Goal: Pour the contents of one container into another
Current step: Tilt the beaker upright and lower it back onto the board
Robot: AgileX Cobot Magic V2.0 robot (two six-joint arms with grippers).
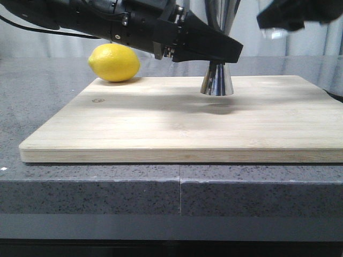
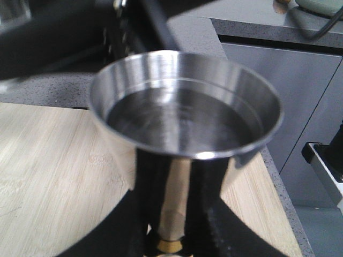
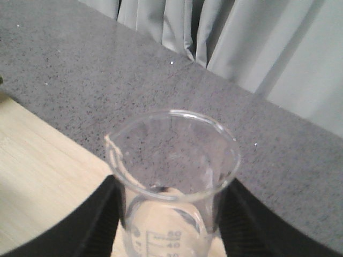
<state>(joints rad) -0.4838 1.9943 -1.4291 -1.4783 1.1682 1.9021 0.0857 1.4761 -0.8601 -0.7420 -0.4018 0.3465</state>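
Observation:
The steel jigger (image 1: 217, 83) stands upright toward the back of the wooden board (image 1: 161, 128). My left gripper (image 1: 222, 52) is shut on its narrow gold waist. In the left wrist view the jigger's upper cup (image 2: 185, 107) holds clear liquid, and the black fingers (image 2: 225, 225) press either side of the stem below it. The clear glass beaker (image 3: 171, 160), with printed markings, is held upright in my right gripper (image 3: 171, 227), which is shut on its sides. It looks almost empty. In the front view the right gripper (image 1: 286, 16) hangs high at the top right, with the beaker (image 1: 274, 33) showing faintly under it.
A yellow lemon (image 1: 114, 62) lies at the board's back left corner. The board rests on a grey speckled counter (image 1: 80, 187), whose front edge (image 2: 284, 198) runs close beside the board. Grey curtains (image 3: 257, 43) hang behind.

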